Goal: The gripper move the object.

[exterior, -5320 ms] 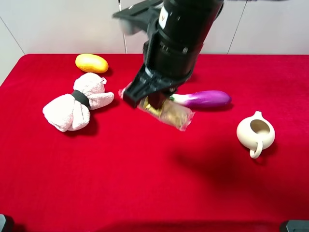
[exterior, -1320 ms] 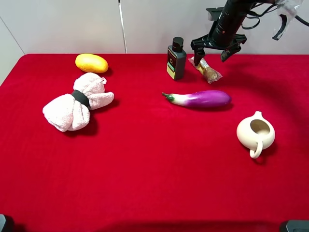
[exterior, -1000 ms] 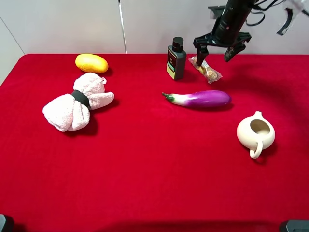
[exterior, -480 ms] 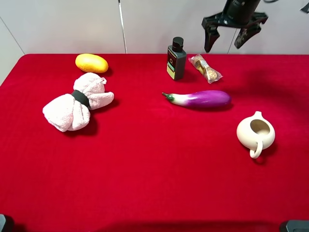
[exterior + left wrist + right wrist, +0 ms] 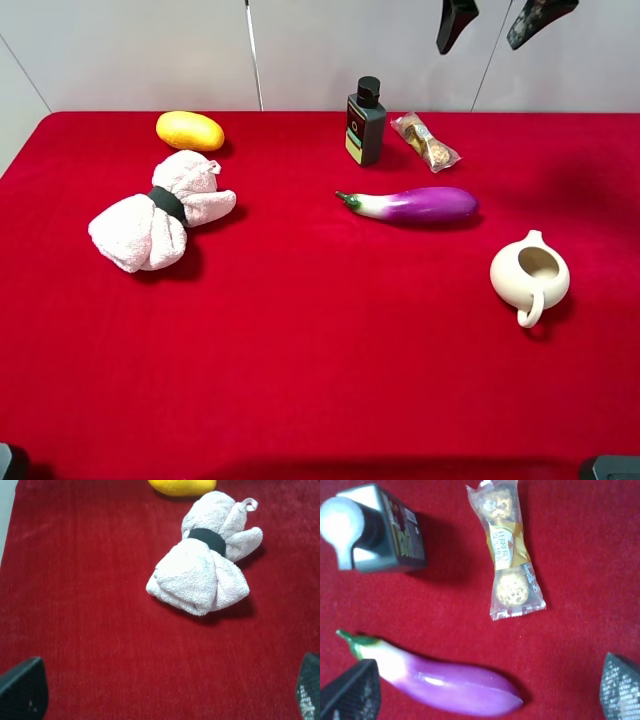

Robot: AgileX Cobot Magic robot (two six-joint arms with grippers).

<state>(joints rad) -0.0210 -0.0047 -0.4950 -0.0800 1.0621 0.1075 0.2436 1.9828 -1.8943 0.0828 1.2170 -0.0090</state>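
Note:
The clear packet of round golden chocolates [image 5: 425, 140] with a yellow label lies flat on the red cloth at the back, just right of a dark bottle [image 5: 365, 122]. It also shows in the right wrist view [image 5: 507, 550]. My right gripper [image 5: 497, 15] hangs high above the packet at the top edge of the view, open and empty, with only its two black fingertips [image 5: 455, 20] showing. In its own view the right gripper [image 5: 485, 690] is spread wide above the cloth. My left gripper [image 5: 165, 692] is open and empty above the cloth near the towel.
A purple eggplant [image 5: 415, 205] lies in front of the packet. A cream jug [image 5: 528, 275] stands at the right. A rolled white towel [image 5: 158, 212] with a black band and a yellow oval fruit [image 5: 190, 130] are at the left.
My right gripper held the packet near the eggplant, set it down at the back beside the bottle, opened, and has risen straight up. The packet lies still.

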